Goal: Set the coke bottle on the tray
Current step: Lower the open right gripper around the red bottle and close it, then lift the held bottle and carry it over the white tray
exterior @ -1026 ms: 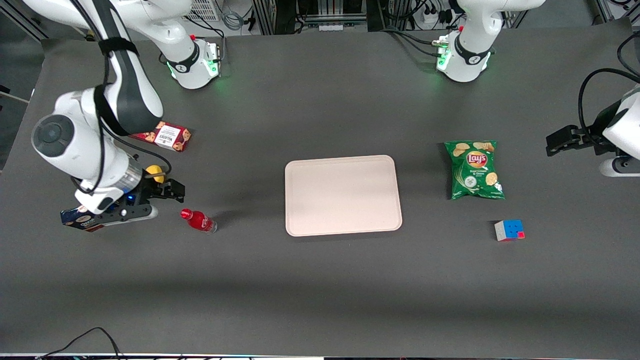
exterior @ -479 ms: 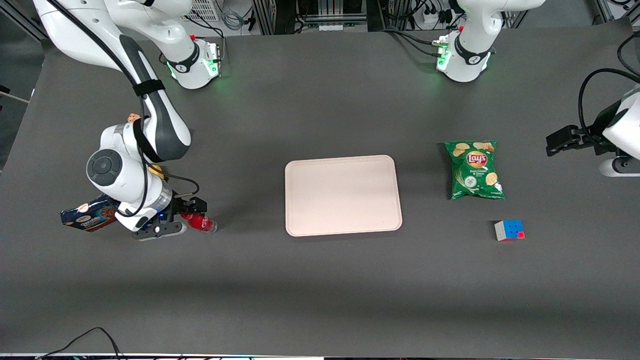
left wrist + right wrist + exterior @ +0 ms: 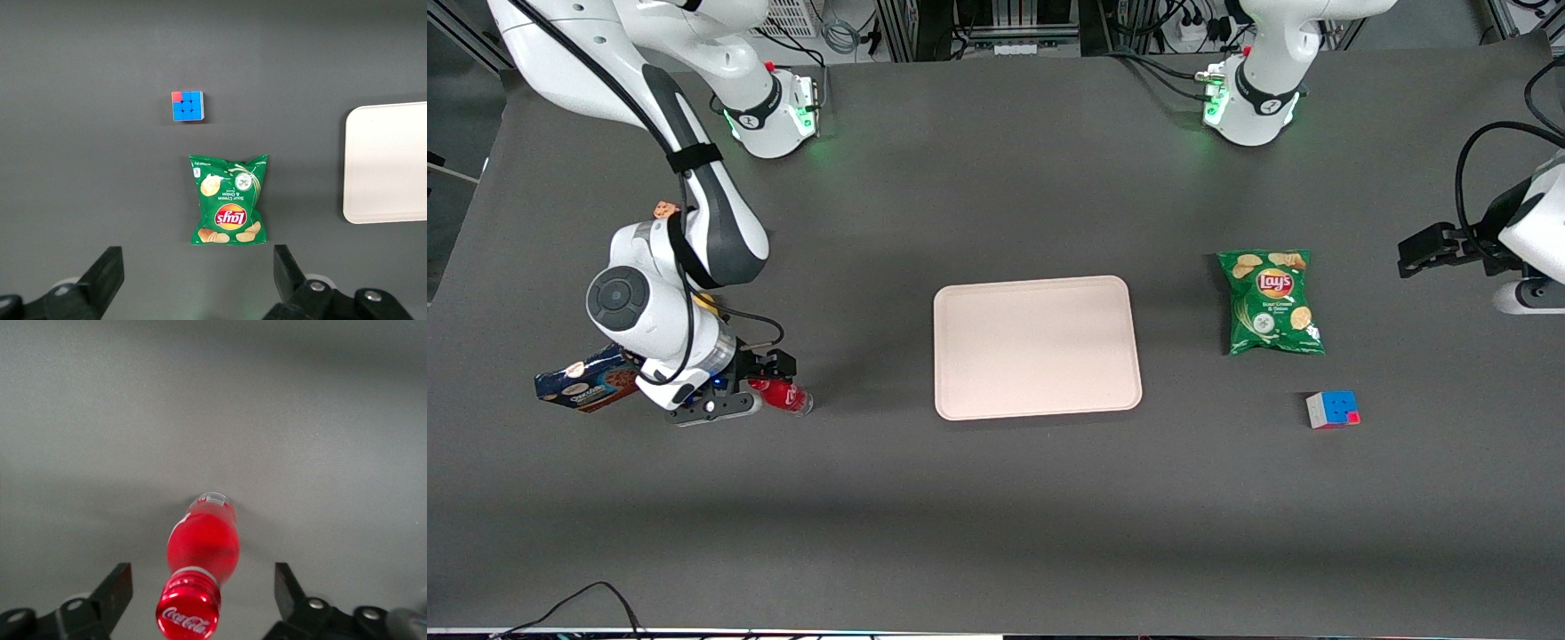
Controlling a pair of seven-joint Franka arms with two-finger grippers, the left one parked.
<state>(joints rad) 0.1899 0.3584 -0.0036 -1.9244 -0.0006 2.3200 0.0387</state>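
Barely shifted, open pincer straddles 1 coke bottle, 1 tray apart.

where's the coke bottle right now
The coke bottle lies on the table toward the working arm's end, apart from the tray, between the open fingers of the gripper.

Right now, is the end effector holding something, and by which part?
Nothing is held. The end effector is open, its fingers either side of the coke bottle, not touching it.

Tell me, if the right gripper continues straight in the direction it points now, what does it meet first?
Most likely the coke bottle: the open gripper has it centred between its fingers, cap nearest. Depth is unclear.
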